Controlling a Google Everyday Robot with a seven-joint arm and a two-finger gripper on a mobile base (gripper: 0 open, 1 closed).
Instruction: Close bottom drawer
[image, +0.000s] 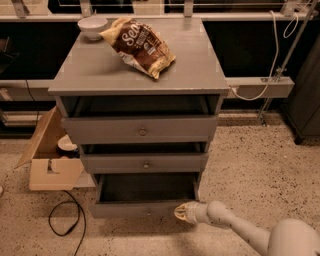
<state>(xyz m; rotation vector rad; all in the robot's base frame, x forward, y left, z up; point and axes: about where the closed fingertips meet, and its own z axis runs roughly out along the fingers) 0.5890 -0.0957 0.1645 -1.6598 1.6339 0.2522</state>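
Light even and moderately bright, from overhead w/ warm cast: counter (190, 65) is the brightest grey surface, soft sheen on chip bag (140, 47), no hard glare. Deep shade in the gaps above each drawer front and inside the pulled-out bottom drawer (145, 209); bkgd behind the cabinet nearly black. Pale gripper (181, 212), well lit, sits at that drawer front's right end, low centre-right of view, w/ soft shadow under its arm on speckled floor (250, 170).

Gripper (182, 212) at R end of bottom drawer (135, 207) front; drawer partly open.
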